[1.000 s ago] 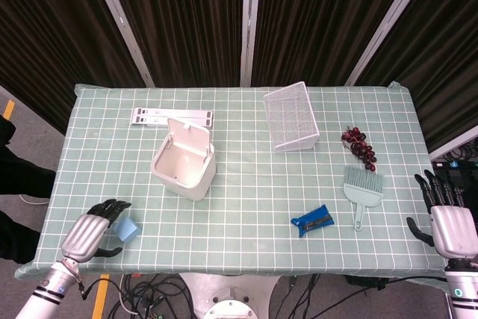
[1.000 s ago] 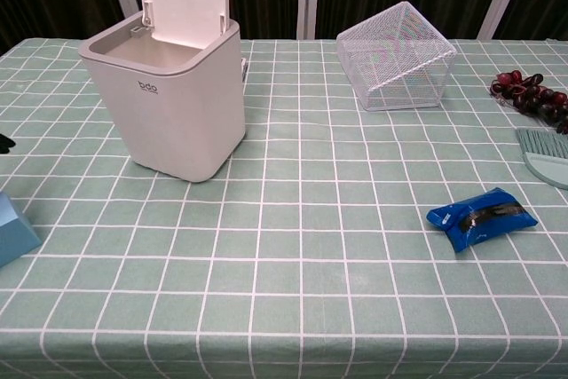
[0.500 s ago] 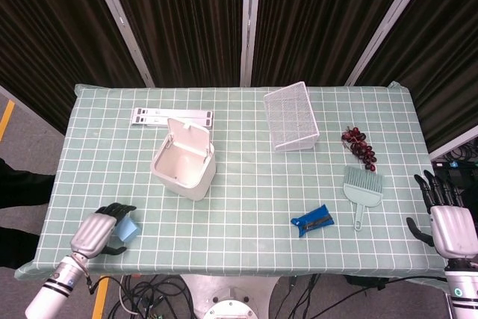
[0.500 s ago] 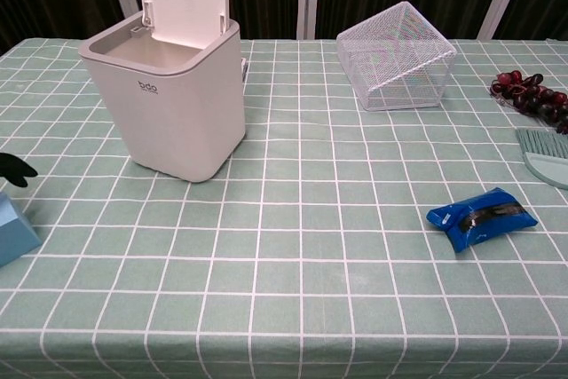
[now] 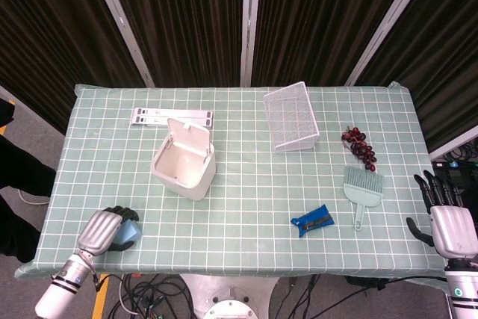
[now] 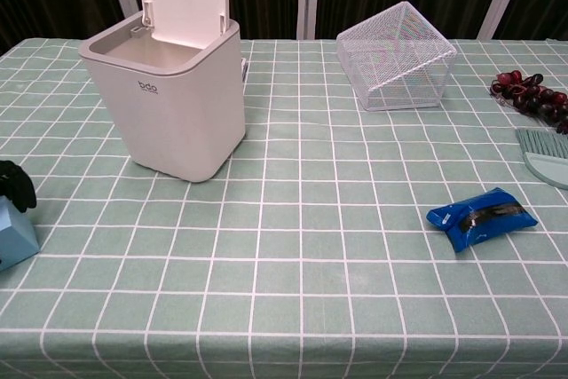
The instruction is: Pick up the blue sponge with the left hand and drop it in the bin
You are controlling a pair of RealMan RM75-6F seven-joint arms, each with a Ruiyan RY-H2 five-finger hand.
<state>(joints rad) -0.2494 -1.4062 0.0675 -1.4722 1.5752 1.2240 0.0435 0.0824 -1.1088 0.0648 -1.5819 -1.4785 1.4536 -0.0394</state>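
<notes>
- Head view: high above the bench (image 5: 246, 184), looking steeply down and forward; far enough to frame the whole top and the curtains behind
- Chest view: low and close, facing forward across the bench
- Shared: bin (image 5: 184, 158), wire basket (image 5: 291, 117)

White bin (image 6: 173, 99) sits lid-up on the checkered desk (image 6: 293, 290), wire basket (image 6: 398, 57) tipped over behind it. At the left edge, dark fingertips (image 6: 16, 185) curl over the blue sponge (image 6: 13, 235). Blue packet (image 6: 482, 217) lies off right.
</notes>
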